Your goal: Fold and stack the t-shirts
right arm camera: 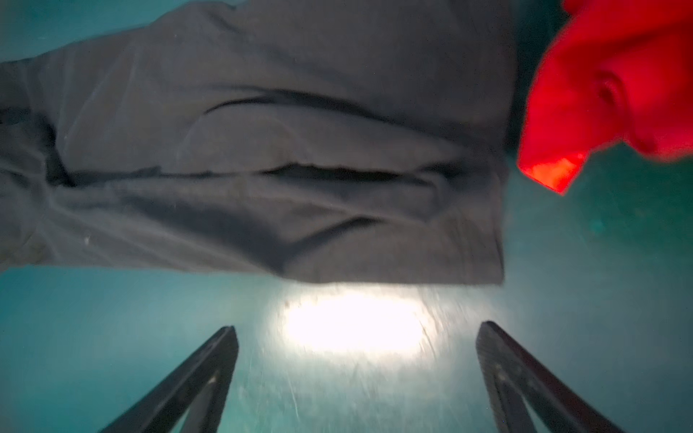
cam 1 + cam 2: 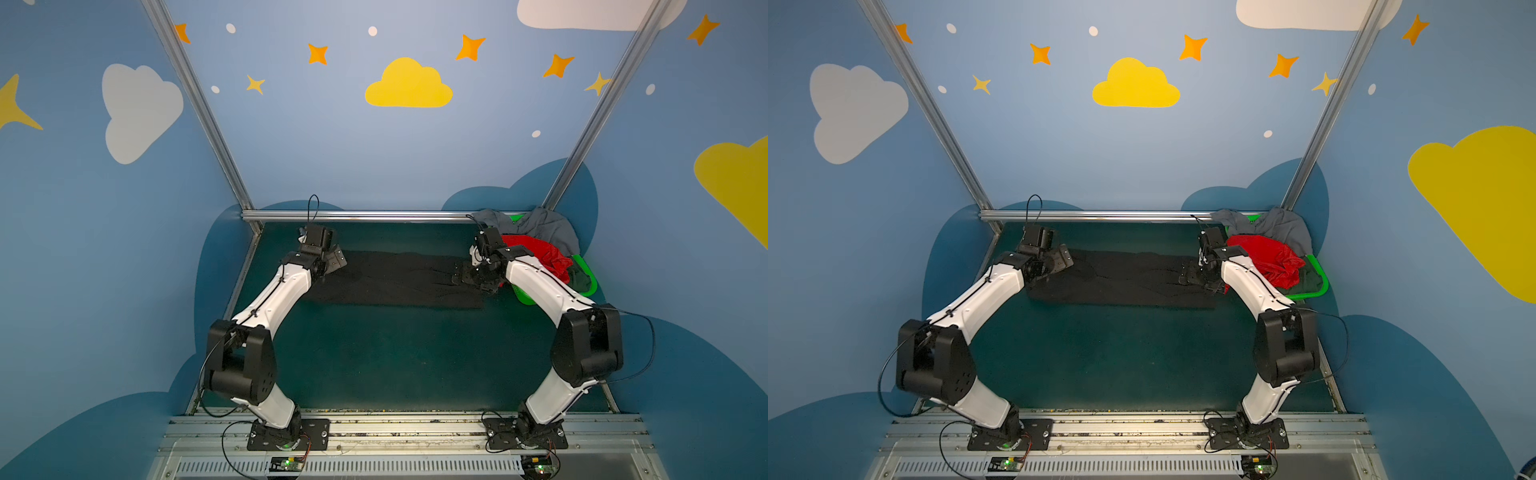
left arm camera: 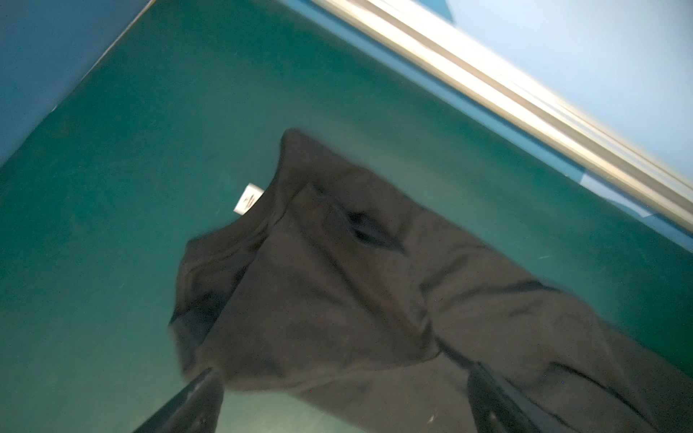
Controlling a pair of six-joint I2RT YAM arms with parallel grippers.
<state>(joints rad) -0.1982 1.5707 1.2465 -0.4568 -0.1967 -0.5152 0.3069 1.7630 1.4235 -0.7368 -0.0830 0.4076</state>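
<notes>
Lying part-folded at far middle, black shirt (image 2: 395, 279) is free; left gripper (image 2: 338, 261) and right gripper (image 2: 459, 276) gape wide, empty, at its ends; red shirt (image 2: 536, 249), grey shirt (image 2: 548, 227), green shirt (image 2: 579, 279) sit unfolded in far-right basket (image 2: 524, 300).

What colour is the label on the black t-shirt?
White; the label shows best in the left wrist view.

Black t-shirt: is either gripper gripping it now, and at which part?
Nothing is held. The black t-shirt lies flat on the table; the left gripper and right gripper both show jaws spread with no cloth pinched between them.
</notes>
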